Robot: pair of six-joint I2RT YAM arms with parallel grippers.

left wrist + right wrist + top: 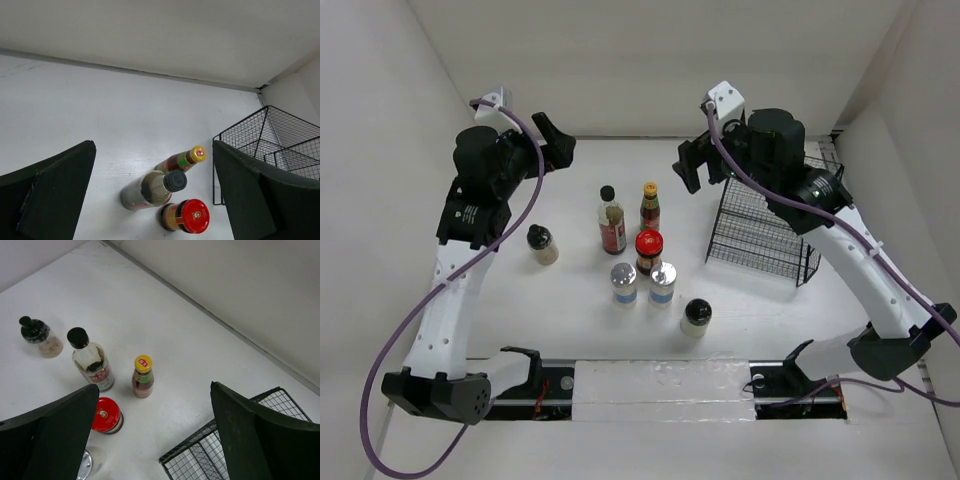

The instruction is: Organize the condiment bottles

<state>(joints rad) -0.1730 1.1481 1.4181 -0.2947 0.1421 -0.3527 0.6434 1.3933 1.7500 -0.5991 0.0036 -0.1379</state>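
The seven condiment bottles stand free on the white table [520, 330], in the middle between the two arms, and none of them is in the rack. The black-capped sauce bottle [611, 222] and the yellow-capped sauce bottle [650, 207] are at the far side of the group, near each other. The red-lidded jar [649, 247] stands just in front of them. Closer to the arm bases are the left silver-capped shaker [624, 284] and the right silver-capped shaker [662, 283], side by side. The left black-capped pale jar [542, 244] stands apart on the left, and the near black-capped pale jar [696, 316] is at the near right. I judge that this is a loose layout and not an order, because only the shakers stand as a pair and the two pale jars are well apart. Every bottle stands upright on its base, so its long axis is vertical and its cap points up. The slant in the wrist views comes, I think, from the oblique cameras. The red label of the black-capped sauce bottle faces the near edge. Standing like this, each body should be easy to reach from the side. The black wire rack [760, 235] is to the right of the group, near but not touching, below the right arm, and it is probably the destination. The left gripper [558, 145] and the right gripper [692, 168] hang raised over the far part of the table with jaws spread wide and nothing between them. It seems they are lifted so that both wrist cameras look down on the bottles.
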